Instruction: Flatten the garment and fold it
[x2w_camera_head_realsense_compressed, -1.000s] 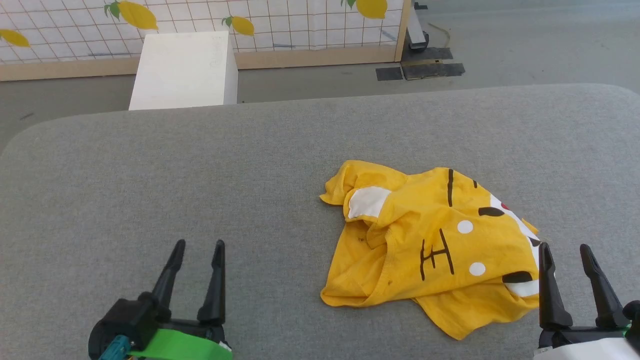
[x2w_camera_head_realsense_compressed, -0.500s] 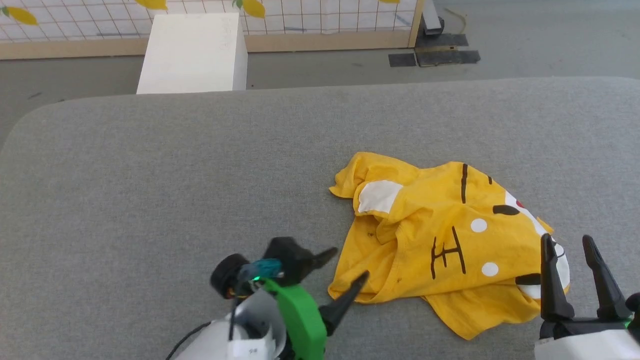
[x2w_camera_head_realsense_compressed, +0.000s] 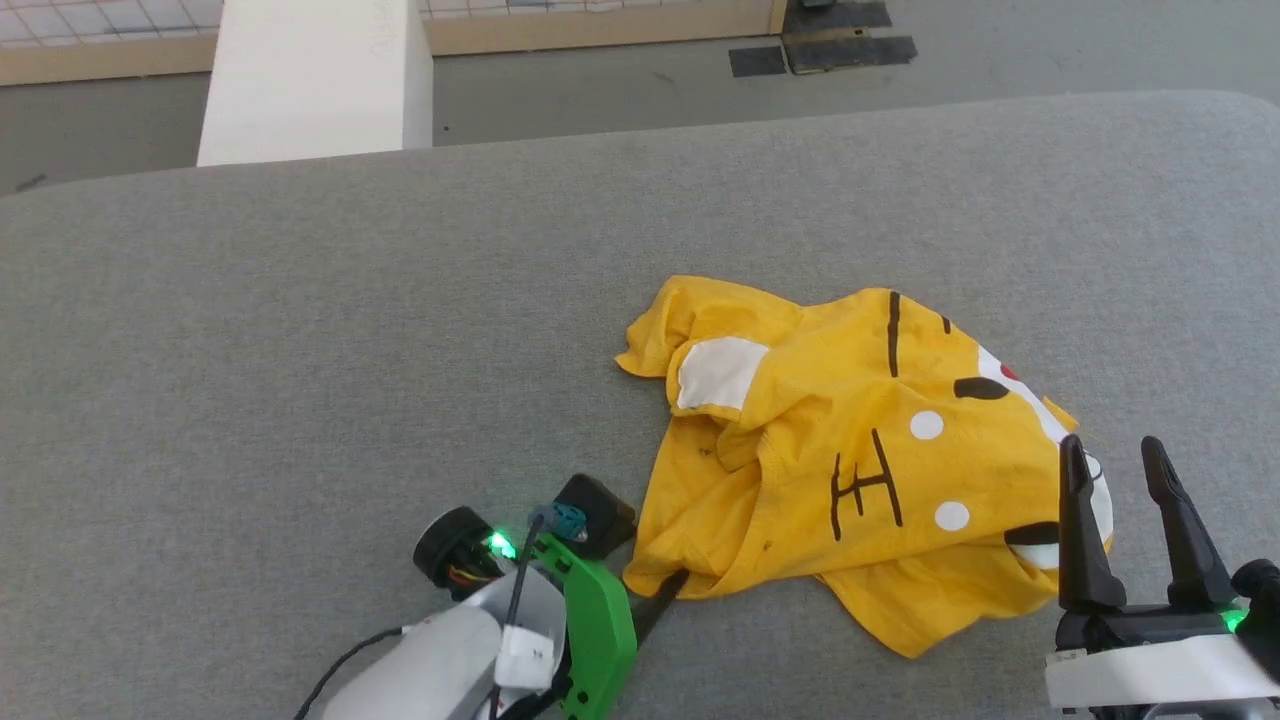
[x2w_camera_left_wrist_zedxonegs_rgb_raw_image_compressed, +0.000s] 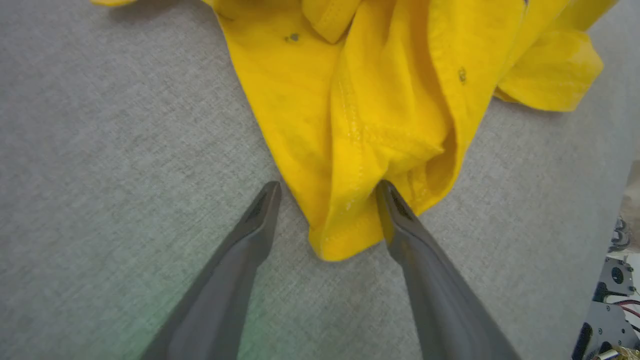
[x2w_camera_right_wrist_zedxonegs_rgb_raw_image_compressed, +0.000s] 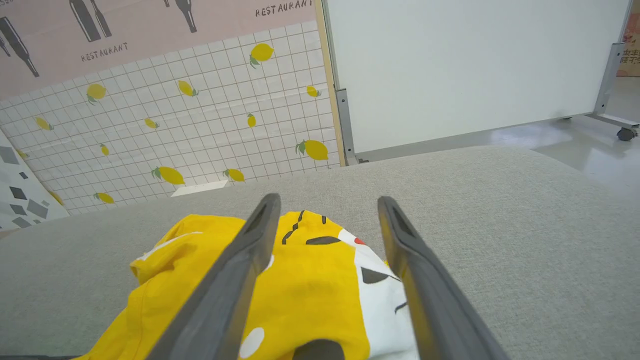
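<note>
L claw (x2w_camera_left_wrist_zedxonegs_rgb_raw_image_compressed: 327, 187) swung in to shirt (x2w_camera_head_realsense_compressed: 850, 460); hem corner sits between its wide tips. R claw (x2w_camera_head_realsense_compressed: 1110, 448) wide, hovering. Fabric's prob. soft, light, bunchy; pinch that corner.

A wide surface (x2w_camera_head_realsense_compressed: 300, 330) covered in grey woven cloth stretches out in front of me, its far corners rounded off. One thing lies on it: the garment (x2w_camera_head_realsense_compressed: 800, 470), a bright yellow T-shirt, crumpled in a heap right of the middle and toward the near edge. A fold with a white patch is turned up at its far left. Black strokes, white dots and a red spot show on top. Its near hem bunches into folds. A few small dark specks mark the yellow, perhaps stains.
</note>
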